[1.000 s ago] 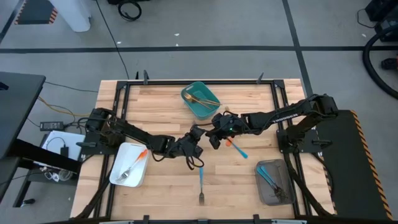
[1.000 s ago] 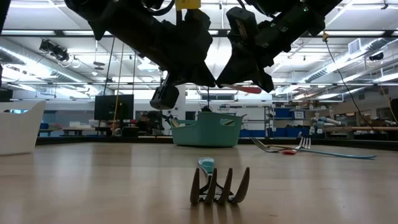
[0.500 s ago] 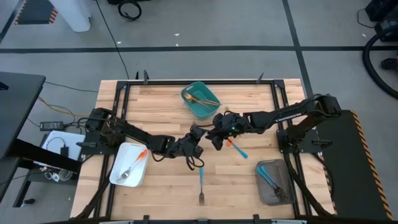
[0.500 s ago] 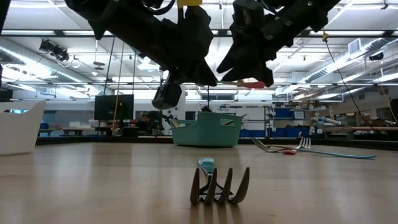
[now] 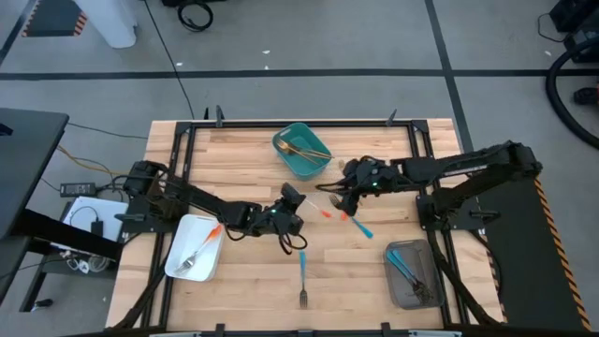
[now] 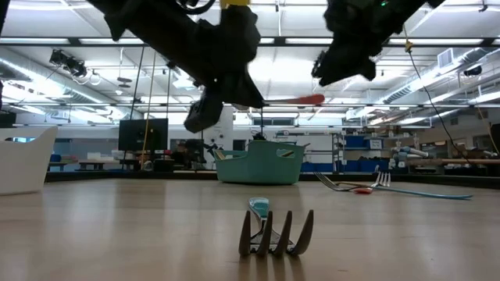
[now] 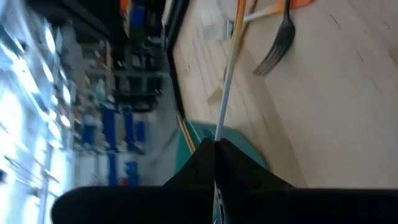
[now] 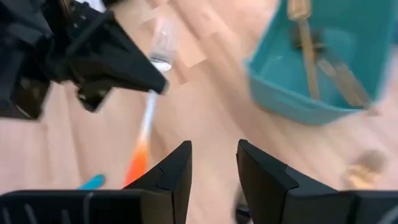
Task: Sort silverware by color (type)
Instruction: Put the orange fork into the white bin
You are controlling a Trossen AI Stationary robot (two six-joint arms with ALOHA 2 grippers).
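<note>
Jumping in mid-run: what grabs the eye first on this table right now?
Mid-table, the left gripper is shut on an orange-handled utensil, holding it level above the wood, while the right gripper hangs open just beyond the utensil's handle end. Behind them stands the teal bin with gold pieces inside. Nearer the front edge, a blue-handled fork lies alone on the table.

The left gripper's [image 7: 215, 149] dark fingers meet low in the frame, pinching a thin silver utensil [image 7: 227, 81] that runs upward. A fork [image 7: 277, 43] lies on the wooden table [image 7: 336, 118], upper right.
</note>
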